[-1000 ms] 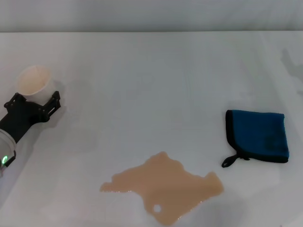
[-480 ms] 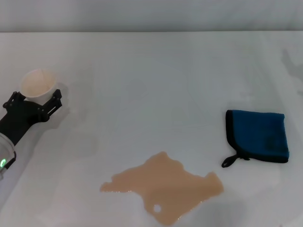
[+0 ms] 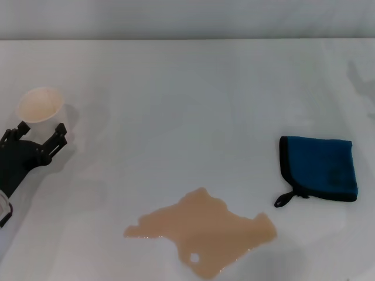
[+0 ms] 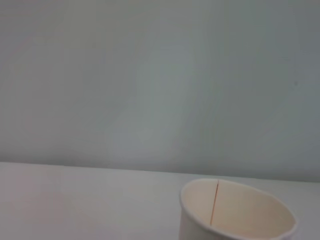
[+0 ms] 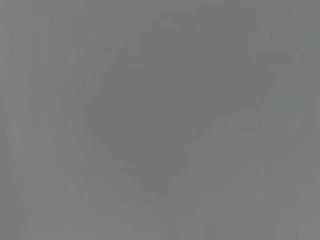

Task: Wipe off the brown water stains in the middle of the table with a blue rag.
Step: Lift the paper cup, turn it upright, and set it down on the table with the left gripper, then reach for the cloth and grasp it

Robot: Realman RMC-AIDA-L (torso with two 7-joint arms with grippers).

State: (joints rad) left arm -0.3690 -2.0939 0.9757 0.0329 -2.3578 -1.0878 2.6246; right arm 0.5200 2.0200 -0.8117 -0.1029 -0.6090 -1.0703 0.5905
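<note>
1 blue rag lies flat on the right side of the table, folded square with its short black loop pointing toward the brown water stains, which spread in a ragged patch near the front middle, close to the rag but not touching it. The left gripper sits at the far left, its fingers spread apart and holding nothing, just in front of a paper cup that stands upright and free; the left wrist view shows the same cup's open rim. The right gripper appears in no view, and its wrist camera shows only a flat grey blur, so I cannot tell its state. The step in hand is likely drawing the left gripper back from the released cup, and the right arm is the nearer one for the rag. A good grasp would come straight down on the rag's middle or on a trimmed edge, pinching all folded layers so it does not fall open, then lift clear before crossing to the puddle. Because the spill is wider than the rag, several overlapping passes from the edges inward should be needed. Count: 1 rag, 1 puddle, 1 cup, 1 gripper in sight.
</note>
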